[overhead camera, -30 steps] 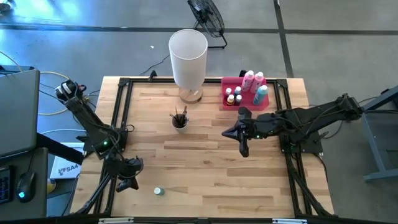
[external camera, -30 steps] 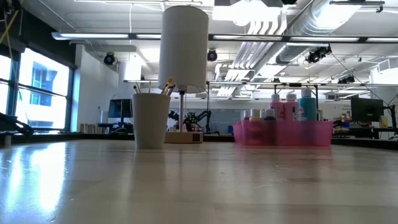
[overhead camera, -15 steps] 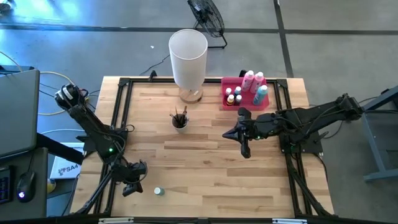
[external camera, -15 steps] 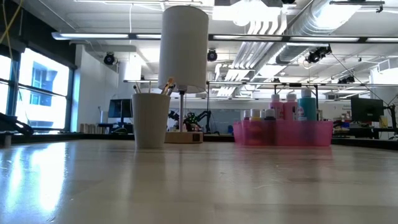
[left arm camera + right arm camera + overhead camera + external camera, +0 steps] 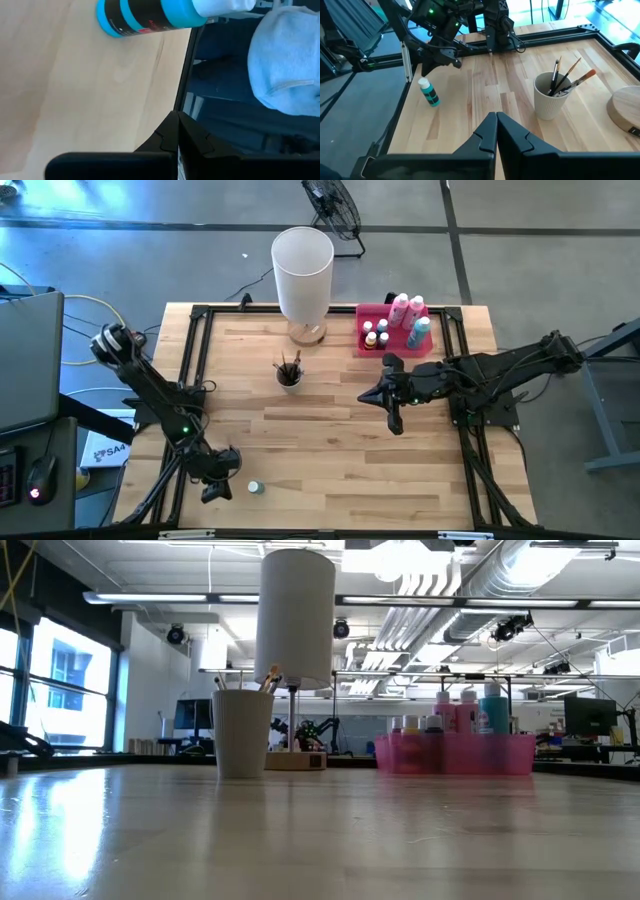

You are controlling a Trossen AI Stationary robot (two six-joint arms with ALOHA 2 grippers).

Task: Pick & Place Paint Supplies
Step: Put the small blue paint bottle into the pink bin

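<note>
High view: left gripper (image 5: 216, 492), fingers together, is lowered beside the teal paint bottle (image 5: 255, 487) at the tabletop's (image 5: 330, 450) near edge; right gripper (image 5: 392, 423), fingers together, is held mid-table.
Low view: paintbrushes (image 5: 268, 678) are stood in white cup (image 5: 241, 733); bottles (image 5: 468, 710) are kept in pink tray (image 5: 455, 754).

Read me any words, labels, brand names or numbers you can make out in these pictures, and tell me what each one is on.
"SAA": partial dark letters on a white sheet lying off the table's left edge; the rest is cut off.
Black label with red print on the small blue paint bottle standing near the left gripper: too blurred to read.
Bottles in the pink tray: labels too small to read.
Nothing else is legible.
</note>
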